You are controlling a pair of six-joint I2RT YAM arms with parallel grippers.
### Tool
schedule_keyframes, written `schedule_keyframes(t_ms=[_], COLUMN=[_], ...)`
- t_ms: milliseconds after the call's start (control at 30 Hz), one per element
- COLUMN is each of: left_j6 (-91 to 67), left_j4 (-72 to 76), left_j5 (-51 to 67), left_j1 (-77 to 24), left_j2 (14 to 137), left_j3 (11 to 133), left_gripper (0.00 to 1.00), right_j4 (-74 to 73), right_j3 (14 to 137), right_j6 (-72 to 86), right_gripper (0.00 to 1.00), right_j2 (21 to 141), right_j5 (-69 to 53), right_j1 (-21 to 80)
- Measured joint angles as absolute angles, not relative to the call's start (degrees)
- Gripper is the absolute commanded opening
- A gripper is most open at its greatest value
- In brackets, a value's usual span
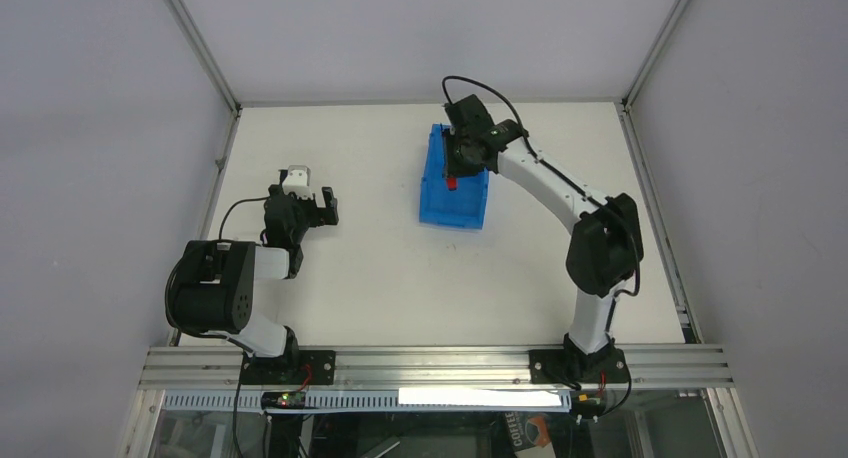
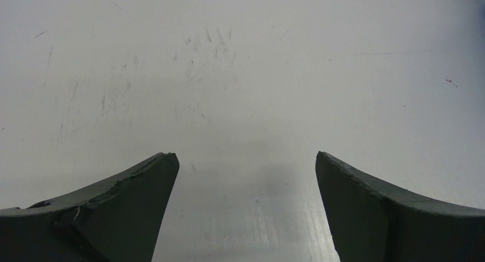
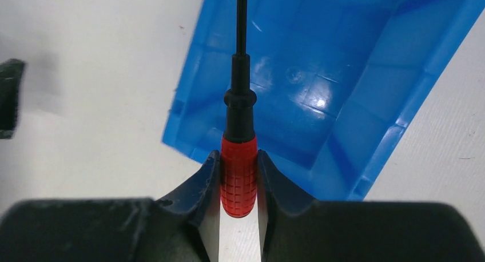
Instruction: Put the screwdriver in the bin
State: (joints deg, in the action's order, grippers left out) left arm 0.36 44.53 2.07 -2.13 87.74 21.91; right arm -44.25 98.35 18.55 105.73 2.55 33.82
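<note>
Right gripper (image 3: 238, 162) clamps screwdriver (image 3: 239, 116) by red handle; shaft runs straight ahead of fingers, over bin (image 3: 394, 127) floor. Bin near far edge of table (image 1: 400, 278). Left gripper (image 2: 246, 170) wide, empty, well apart by left edge.

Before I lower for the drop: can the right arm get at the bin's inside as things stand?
Probably yes. The right gripper, shut on the screwdriver by its red handle, hangs over the open bin; its visible floor is bare, and the left gripper sits off to the side.
</note>
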Motion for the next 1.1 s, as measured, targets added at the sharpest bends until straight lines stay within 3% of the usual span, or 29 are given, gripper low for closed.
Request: schedule_keyframes(t_ms=[200, 367, 600, 933, 1100], left_j6=[0.36, 0.38, 0.36, 0.36, 0.36], left_j4=[44.53, 44.53, 44.53, 44.53, 44.53], left_j5=[2.07, 2.07, 2.07, 2.07, 2.07], left_j1=[-2.13, -2.13, -2.13, -2.13, -2.13], left_j2=[87.74, 87.74, 87.74, 87.74, 87.74], left_j3=[21.91, 21.91, 21.91, 21.91, 21.91], left_gripper=[0.99, 0.99, 0.99, 0.99, 0.99], right_j4=[-39.55, -36.64, -34.13, -33.36, -34.13], right_j3=[91.26, 90.06, 89.17, 89.43, 90.45], right_j6=[19.09, 19.33, 19.97, 20.01, 19.42], right_gripper=[0.11, 0.20, 0.47, 0.59, 0.72], right_j2=[109.23, 113.93, 117.08, 117.08, 114.85], right_j5=[9.13, 12.69, 16.51, 18.02, 18.00], right_j1=[35.66, 35.97, 36.16, 36.71, 36.80])
